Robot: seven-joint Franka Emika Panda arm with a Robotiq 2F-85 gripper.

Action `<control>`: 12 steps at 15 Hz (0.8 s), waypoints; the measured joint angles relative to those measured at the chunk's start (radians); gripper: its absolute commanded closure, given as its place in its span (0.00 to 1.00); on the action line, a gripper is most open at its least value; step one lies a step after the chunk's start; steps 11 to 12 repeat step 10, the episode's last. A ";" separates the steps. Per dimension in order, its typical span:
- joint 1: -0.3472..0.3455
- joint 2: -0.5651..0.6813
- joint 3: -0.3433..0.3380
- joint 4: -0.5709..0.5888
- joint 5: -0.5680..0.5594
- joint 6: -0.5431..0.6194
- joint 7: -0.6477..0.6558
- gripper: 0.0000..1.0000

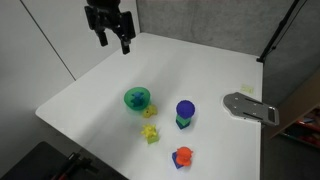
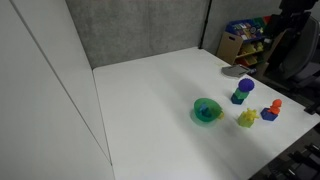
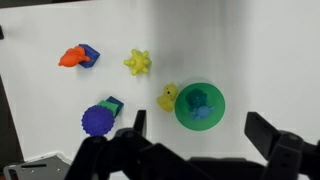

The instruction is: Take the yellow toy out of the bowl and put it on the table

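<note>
The teal-green bowl [image 3: 216,119] stands on the white table [image 3: 250,50] and holds a small blue-green toy [image 3: 199,106]. The yellow toy [image 3: 167,97] lies on the table just outside the bowl, against its rim. Both exterior views show the bowl [image 1: 129,97] [image 2: 197,108], and the yellow toy [image 1: 150,110] is beside it. My gripper [image 3: 200,135] is open and empty. It hangs high above the table near its far edge in an exterior view [image 1: 113,42]. In the wrist view its fingers frame the bowl from above.
A pale yellow-green spiky toy [image 3: 138,62], an orange and blue toy [image 3: 78,56] and a blue round-topped toy on a green base [image 3: 98,118] lie near the bowl. A grey flat object [image 1: 250,107] sits at the table's edge. A shelf of items [image 2: 245,40] stands beyond the table.
</note>
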 measured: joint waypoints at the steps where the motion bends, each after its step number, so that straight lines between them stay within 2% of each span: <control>1: 0.000 -0.001 0.000 0.004 0.000 -0.005 0.000 0.00; 12: 0.000 -0.001 0.000 0.014 0.006 -0.014 0.000 0.00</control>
